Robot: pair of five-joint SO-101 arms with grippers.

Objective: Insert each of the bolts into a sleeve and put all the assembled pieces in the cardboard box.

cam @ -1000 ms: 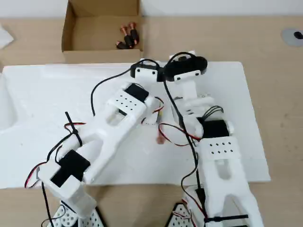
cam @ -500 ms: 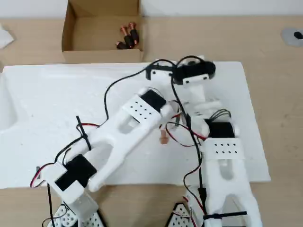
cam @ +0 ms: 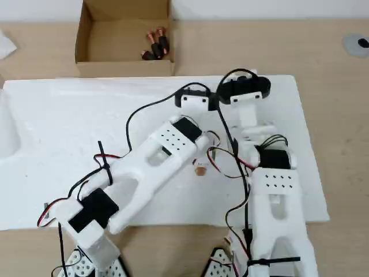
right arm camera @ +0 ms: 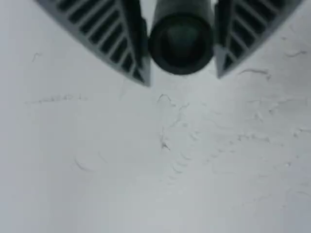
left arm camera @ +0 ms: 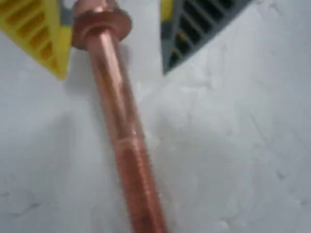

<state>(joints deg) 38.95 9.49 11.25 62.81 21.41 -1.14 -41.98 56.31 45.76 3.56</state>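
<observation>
A copper bolt (left arm camera: 116,121) lies on the white foam board (left arm camera: 243,145). My left gripper (left arm camera: 114,70) is open, with its yellow finger (left arm camera: 34,29) and grey finger (left arm camera: 194,24) on either side of the bolt's head. In the high view the bolt (cam: 200,168) shows just under the left arm (cam: 155,156) near mid-board. My right gripper (right arm camera: 182,75) is shut on a black sleeve (right arm camera: 181,41), seen end-on just above the foam. The right arm (cam: 271,190) stands beside the left one.
The cardboard box (cam: 82,40) sits beyond the board's far edge and holds several assembled pieces (cam: 155,46) in its right corner. The foam board (cam: 57,127) stretches wide to the left. The two arms' wrists and cables crowd together at the board's far middle.
The left arm has swung right and settled over the bolt, which has shifted slightly right. The right arm's wrist has also shifted right.
</observation>
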